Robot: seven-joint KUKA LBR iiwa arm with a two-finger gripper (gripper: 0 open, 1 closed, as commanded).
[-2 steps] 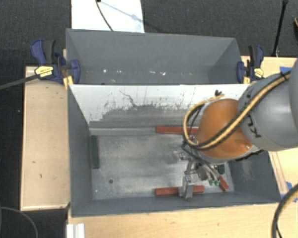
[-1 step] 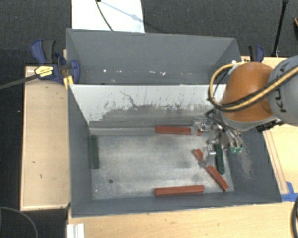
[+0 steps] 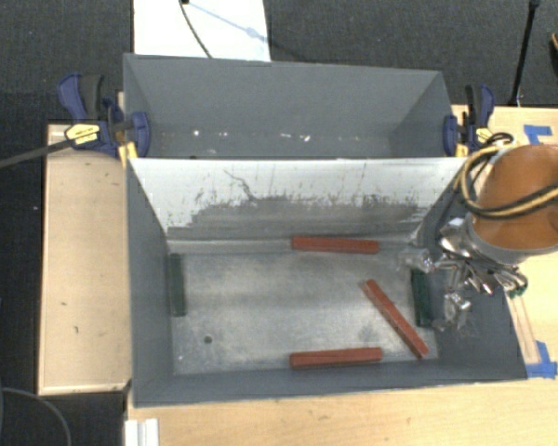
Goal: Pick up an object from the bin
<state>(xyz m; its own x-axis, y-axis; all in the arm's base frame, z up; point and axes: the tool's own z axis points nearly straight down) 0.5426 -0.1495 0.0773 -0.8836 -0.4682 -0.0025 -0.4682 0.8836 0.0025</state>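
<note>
The arm reaches into the grey metal bin (image 3: 260, 203) from the right, its orange wrist cover (image 3: 521, 198) hanging over the bin's right wall with cables looped across it. The gripper (image 3: 445, 307) is low in the bin's right end, just beside a dark green bar (image 3: 421, 299) that lies lengthwise, front to back, on the floor near the right wall. The metal parts of the gripper crowd against the bar's right side, and whether the gripper is released, clenched or grasping anything cannot be told from this angle. Just left of the green bar lies a reddish-brown stick (image 3: 394, 318), set on a diagonal. A second reddish-brown stick (image 3: 335, 244) lies along the foot of the back wall, and a third (image 3: 336, 358) lies along the front edge. A second dark green bar (image 3: 175, 284) lies well apart, at the left end of the bin floor.
</note>
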